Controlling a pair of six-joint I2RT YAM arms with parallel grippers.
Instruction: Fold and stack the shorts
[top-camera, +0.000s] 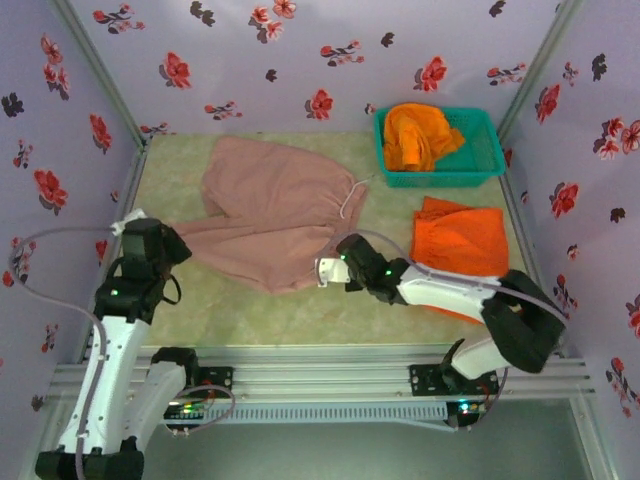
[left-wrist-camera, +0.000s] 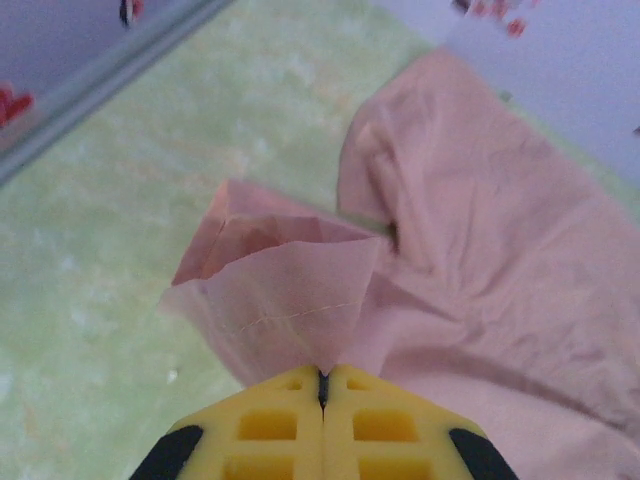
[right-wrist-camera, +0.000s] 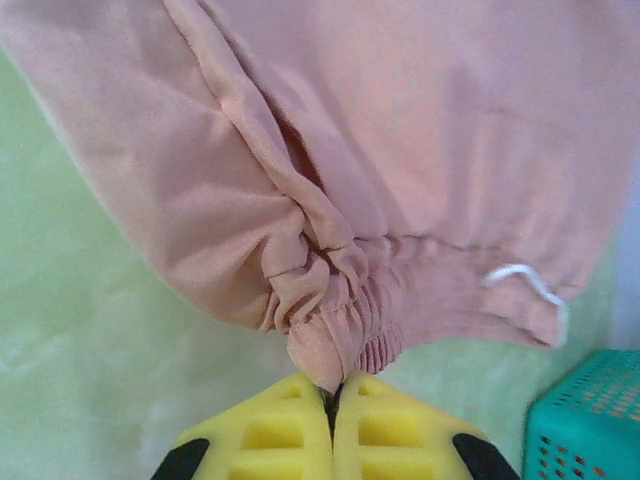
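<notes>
Pink-beige shorts (top-camera: 270, 215) tight between left fingers (left-wrist-camera: 262, 400) at a leg hem, right fingers (right-wrist-camera: 392, 400) at the waistband.

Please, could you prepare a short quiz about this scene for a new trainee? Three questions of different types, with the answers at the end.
1. True or false: the left hand and the right hand are both shut on the pink shorts.
2. What lies in the teal basket?
A. crumpled orange shorts
B. a white towel
C. nothing
3. Fill in the missing word: the right hand grips the pink shorts by the gathered elastic ____, close to the white drawstring.

Key: 1 true; 2 A; 3 waistband.
</notes>
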